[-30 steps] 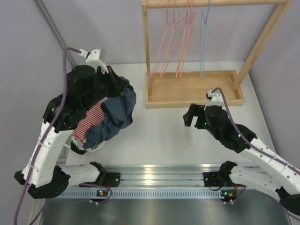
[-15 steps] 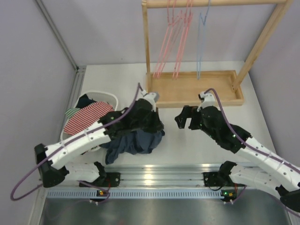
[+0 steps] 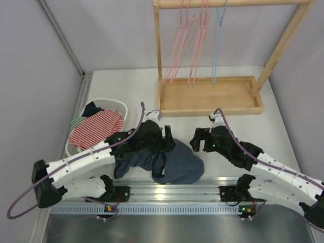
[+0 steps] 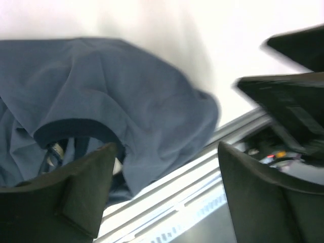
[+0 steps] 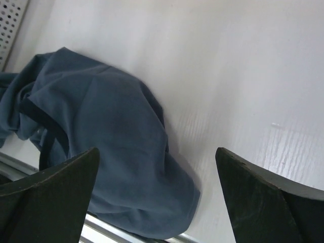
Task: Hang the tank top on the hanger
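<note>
The navy tank top (image 3: 177,166) lies crumpled on the table just behind the near rail, held by neither gripper. My left gripper (image 3: 168,140) hovers over its left part, open, nothing between the fingers. In the left wrist view the tank top (image 4: 126,101) spreads beyond the open gripper (image 4: 167,195), dark trim showing. My right gripper (image 3: 198,139) stands open just right of the cloth. In the right wrist view the tank top (image 5: 111,147) lies under and left of the open gripper (image 5: 157,200). The light-blue hanger (image 3: 216,48) hangs on the wooden rack at the back.
A white laundry basket (image 3: 119,104) at the left holds a red-and-white striped garment (image 3: 96,129). The wooden rack's tray (image 3: 212,97) stands at the back with several pink hangers (image 3: 188,45) on its rail. A metal rail (image 3: 167,185) runs along the near edge.
My left arm swung from the basket to the table's middle with the tank top, then opened and let it drop. The right gripper shifted slightly left and nearer.
</note>
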{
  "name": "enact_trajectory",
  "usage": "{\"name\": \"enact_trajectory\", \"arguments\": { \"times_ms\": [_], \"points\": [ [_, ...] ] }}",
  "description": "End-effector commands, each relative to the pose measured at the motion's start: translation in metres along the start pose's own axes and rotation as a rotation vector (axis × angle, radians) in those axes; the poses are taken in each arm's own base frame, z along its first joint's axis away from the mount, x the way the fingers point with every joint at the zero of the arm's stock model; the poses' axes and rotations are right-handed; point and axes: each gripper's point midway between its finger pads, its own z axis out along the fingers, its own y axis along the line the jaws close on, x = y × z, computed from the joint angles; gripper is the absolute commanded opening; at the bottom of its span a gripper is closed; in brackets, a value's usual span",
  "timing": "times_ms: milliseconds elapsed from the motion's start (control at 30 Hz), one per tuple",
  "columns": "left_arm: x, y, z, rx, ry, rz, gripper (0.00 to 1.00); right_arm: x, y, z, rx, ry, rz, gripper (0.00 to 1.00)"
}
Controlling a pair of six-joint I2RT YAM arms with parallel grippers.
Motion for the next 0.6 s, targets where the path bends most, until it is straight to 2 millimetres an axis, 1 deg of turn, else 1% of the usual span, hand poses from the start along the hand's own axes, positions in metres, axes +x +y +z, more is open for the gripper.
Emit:
{"name": "enact_trajectory", "arguments": {
  "times_ms": [0, 33, 67, 100, 133, 167, 200, 233, 267, 300, 333, 367, 400, 433, 467, 533, 567],
  "points": [
    [-0.011, 0.000, -0.034, 0.037, -0.063, -0.050, 0.77, 0.016, 0.000, -0.001, -0.010, 0.022, 0.019, 0.97],
    [0.003, 0.008, -0.032, 0.031, -0.028, -0.044, 0.71, 0.030, -0.004, 0.002, 0.000, 0.049, 0.014, 0.95],
    [0.011, 0.010, -0.034, 0.050, -0.003, -0.035, 0.70, 0.038, -0.006, 0.003, 0.002, 0.065, 0.017, 0.93],
    [0.025, 0.003, -0.041, 0.116, 0.055, -0.022, 0.66, 0.043, -0.006, 0.005, -0.003, 0.074, 0.030, 0.90],
    [0.043, 0.010, -0.037, 0.123, 0.099, 0.001, 0.66, 0.060, -0.010, 0.007, 0.001, 0.106, 0.023, 0.89],
    [0.057, 0.010, -0.038, 0.135, 0.129, 0.035, 0.66, 0.067, -0.011, 0.008, 0.002, 0.119, 0.027, 0.88],
    [0.066, 0.015, -0.037, 0.126, 0.151, 0.053, 0.66, 0.072, -0.010, 0.007, -0.004, 0.124, 0.044, 0.86],
    [0.081, 0.024, -0.032, 0.107, 0.186, 0.076, 0.68, 0.084, -0.015, 0.008, 0.004, 0.147, 0.042, 0.85],
    [0.094, 0.025, -0.029, 0.106, 0.215, 0.108, 0.71, 0.090, -0.016, 0.007, 0.000, 0.155, 0.044, 0.83],
    [0.104, 0.030, -0.023, 0.094, 0.237, 0.129, 0.73, 0.091, -0.014, 0.006, -0.015, 0.151, 0.064, 0.83],
    [0.109, 0.025, -0.019, 0.117, 0.240, 0.161, 0.75, 0.101, -0.018, 0.006, -0.013, 0.167, 0.062, 0.82],
    [0.114, 0.025, -0.015, 0.112, 0.252, 0.177, 0.77, 0.104, -0.019, 0.006, -0.017, 0.169, 0.068, 0.82],
    [0.121, 0.030, -0.006, 0.076, 0.277, 0.196, 0.78, 0.103, -0.015, 0.006, -0.040, 0.164, 0.079, 0.80],
    [0.124, 0.032, -0.001, 0.056, 0.274, 0.225, 0.78, 0.106, -0.014, 0.006, -0.049, 0.170, 0.078, 0.80],
    [0.128, 0.038, 0.008, 0.008, 0.281, 0.246, 0.79, 0.108, -0.013, 0.006, -0.055, 0.175, 0.079, 0.79],
    [0.131, 0.040, 0.015, -0.017, 0.278, 0.280, 0.81, 0.113, -0.009, 0.008, -0.067, 0.189, 0.083, 0.76],
    [0.132, 0.044, 0.023, -0.047, 0.275, 0.296, 0.81, 0.115, -0.009, 0.010, -0.069, 0.195, 0.081, 0.75]
  ]
}}
